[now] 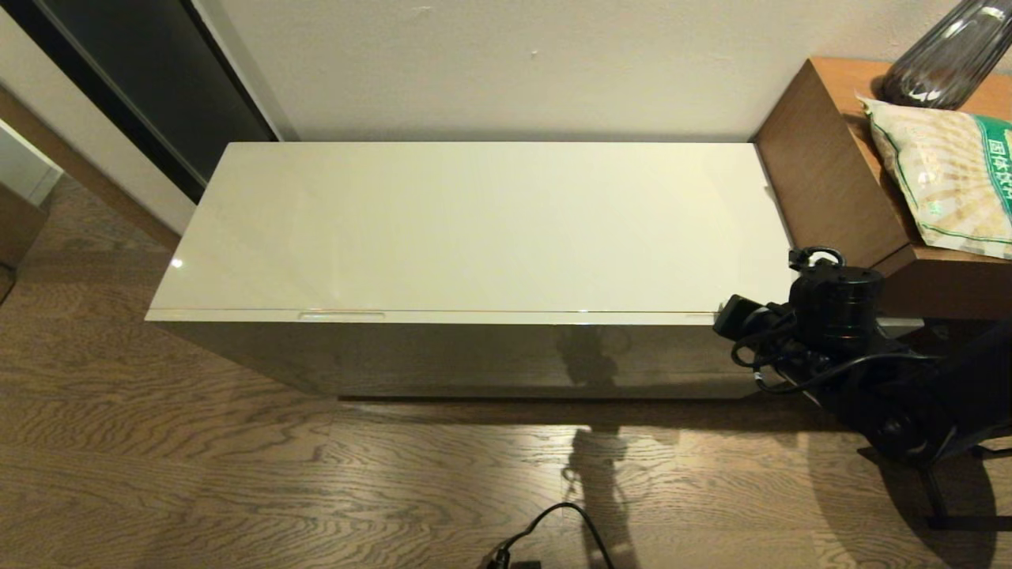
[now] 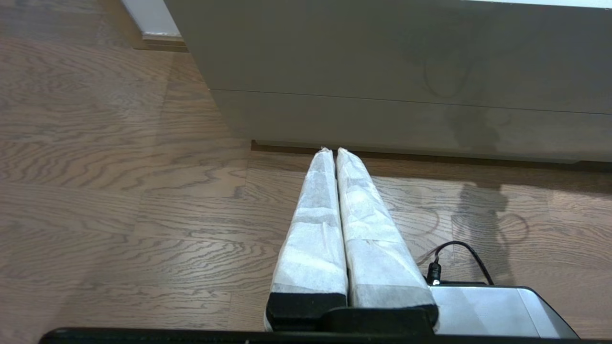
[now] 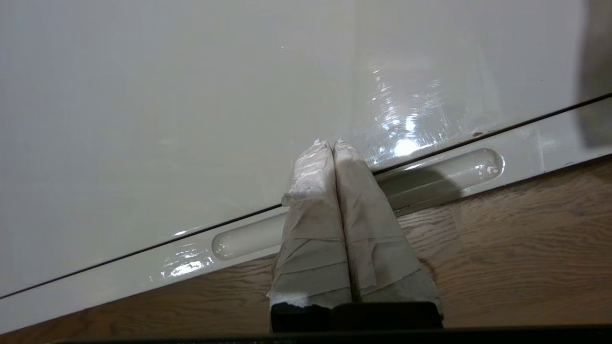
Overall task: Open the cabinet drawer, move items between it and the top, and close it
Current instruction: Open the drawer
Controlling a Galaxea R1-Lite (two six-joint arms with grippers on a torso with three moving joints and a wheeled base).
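Three views to call, and we began from the head camera: the top (image 1: 474,225) of the low cabinet lay bare and glossy, no slippers anywhere on it, and the cabinet drawer (image 1: 466,316) sat fully closed beneath its front edge. One oblong recess (image 1: 341,316) showed along the rim towards our left side. Our right arm (image 1: 830,316) hung at the cabinet's right front corner, just beside the taller wooden tabletop (image 1: 822,166) carrying a printed bag (image 1: 949,174) and a dark glass vase (image 1: 949,55). Our left arm was nowhere in that shot.

Over to the left wrist view: the left gripper (image 2: 334,151) was parked low over the wooden floor (image 2: 119,191), its wrapped fingers pressed together and holding nothing, pointing at the cabinet's lower front, well short of it.

Then the right wrist view, and that was where the action sat. The right gripper (image 3: 329,143) had its taped fingers pressed together too, nothing between them, tips over the seam where panel met drawer rim. The right-hand recess (image 3: 430,179) ran crosswise under the fingers, its long axis along the drawer's edge. We judged the right arm far the nearer, and the opening pull would turn on hooking the tips down into that slot and drawing back towards us. The items stayed out of sight, presumably inside.
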